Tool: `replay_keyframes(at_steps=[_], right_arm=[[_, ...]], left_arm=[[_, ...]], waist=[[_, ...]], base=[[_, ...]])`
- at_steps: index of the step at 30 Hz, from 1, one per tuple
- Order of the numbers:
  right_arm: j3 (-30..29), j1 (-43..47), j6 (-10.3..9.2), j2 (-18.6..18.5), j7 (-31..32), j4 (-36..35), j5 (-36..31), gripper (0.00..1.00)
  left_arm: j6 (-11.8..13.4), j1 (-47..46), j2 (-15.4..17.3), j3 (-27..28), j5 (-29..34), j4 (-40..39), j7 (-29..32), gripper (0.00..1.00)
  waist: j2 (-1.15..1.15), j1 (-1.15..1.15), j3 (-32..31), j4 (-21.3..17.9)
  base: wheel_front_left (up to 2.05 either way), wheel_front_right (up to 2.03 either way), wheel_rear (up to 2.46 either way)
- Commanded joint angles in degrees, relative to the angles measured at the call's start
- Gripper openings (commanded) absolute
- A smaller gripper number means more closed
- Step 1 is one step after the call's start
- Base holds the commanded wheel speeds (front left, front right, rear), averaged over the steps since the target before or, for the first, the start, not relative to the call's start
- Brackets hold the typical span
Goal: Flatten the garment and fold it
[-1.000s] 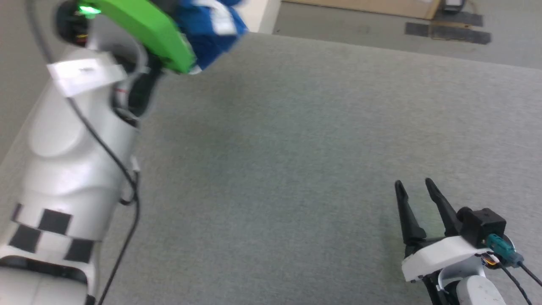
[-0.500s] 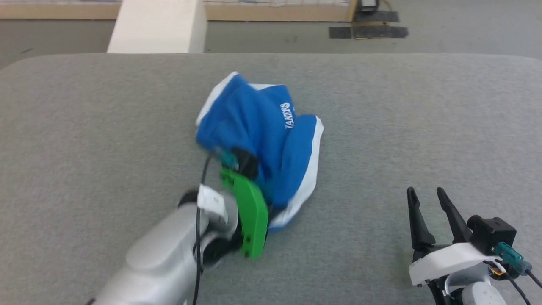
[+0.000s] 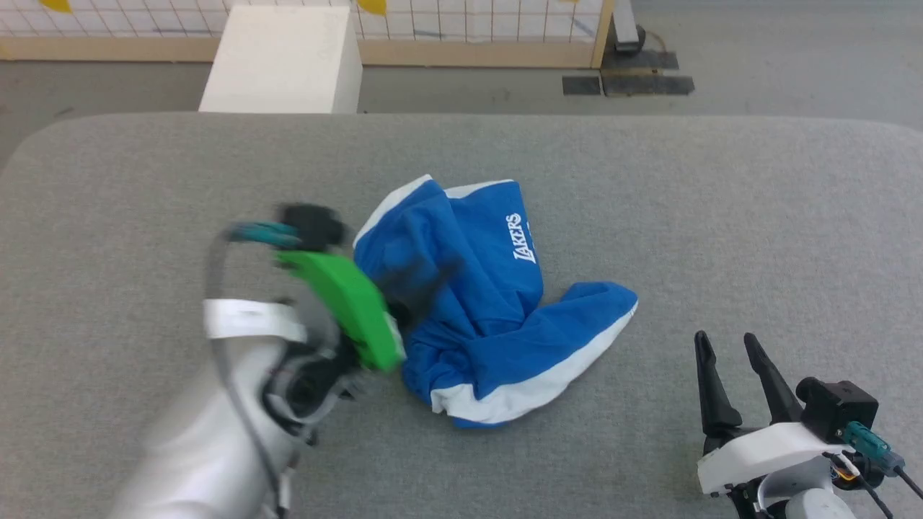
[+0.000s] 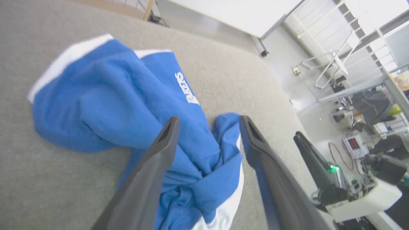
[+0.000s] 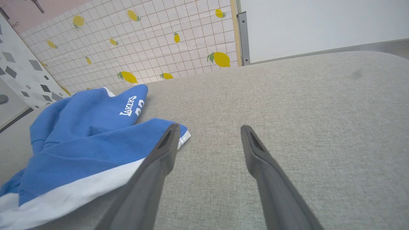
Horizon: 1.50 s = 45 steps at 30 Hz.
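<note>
The garment (image 3: 497, 317), royal-blue shorts with white trim and white "LAKERS" lettering, lies crumpled in a heap in the middle of the grey padded table (image 3: 721, 202). My left gripper (image 3: 429, 281), blurred on its green mount, hovers over the heap's left side. In the left wrist view the left gripper (image 4: 209, 119) stands open above the bunched garment (image 4: 111, 95), with nothing clamped. My right gripper (image 3: 725, 342) rests open at the lower right, apart from the cloth. In the right wrist view the right gripper (image 5: 210, 127) is over bare table, the garment (image 5: 83, 134) to its left.
A white box (image 3: 281, 61) stands on the floor beyond the table's far edge, in front of a lemon-patterned tiled panel (image 5: 143, 48). Dark mats (image 3: 627, 83) lie on the floor at the back. The table's rounded far-left corner (image 3: 43, 144) is near.
The left gripper brought the garment down onto the table, then opened and let it go. The heap has spread to the right. The head camera has swung too; the right gripper shifted a little.
</note>
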Motion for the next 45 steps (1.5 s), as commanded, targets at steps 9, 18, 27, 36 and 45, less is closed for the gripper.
replay_keyframes(at_steps=[9,18,27,36,45], right_arm=[[-1.80,-0.93,-0.09,-0.04,4.11,-0.21,0.08,1.00],[-2.81,-9.45,-0.09,-0.04,28.15,-0.08,-7.17,1.00],[2.22,-20.86,-0.09,-0.04,49.65,2.06,-18.14,1.00],[4.28,-20.28,-0.09,-0.04,59.79,7.09,-17.97,0.46],[-7.48,-21.49,-0.09,-0.04,52.72,-3.18,-14.18,0.00]], left_arm=[[4.09,12.17,4.44,13.01,5.90,-5.16,-28.04,1.00],[10.99,23.70,0.34,22.24,33.20,-10.86,-31.25,1.00],[7.89,25.45,-5.57,26.24,43.56,-12.27,-31.27,1.00],[2.92,24.64,-9.43,29.38,46.17,-9.24,-31.27,1.00],[0.36,25.03,-12.04,31.31,47.40,-6.69,-31.27,1.00]], waist=[[0.00,0.00,-2.18,2.15],[0.00,0.00,0.68,4.41],[0.00,0.00,6.09,8.33],[0.00,0.00,7.74,9.92],[0.00,0.00,4.21,6.86]], base=[[0.00,0.00,0.00],[0.00,0.00,0.00],[0.00,0.00,0.00],[0.00,0.00,0.00],[0.00,0.00,0.00]])
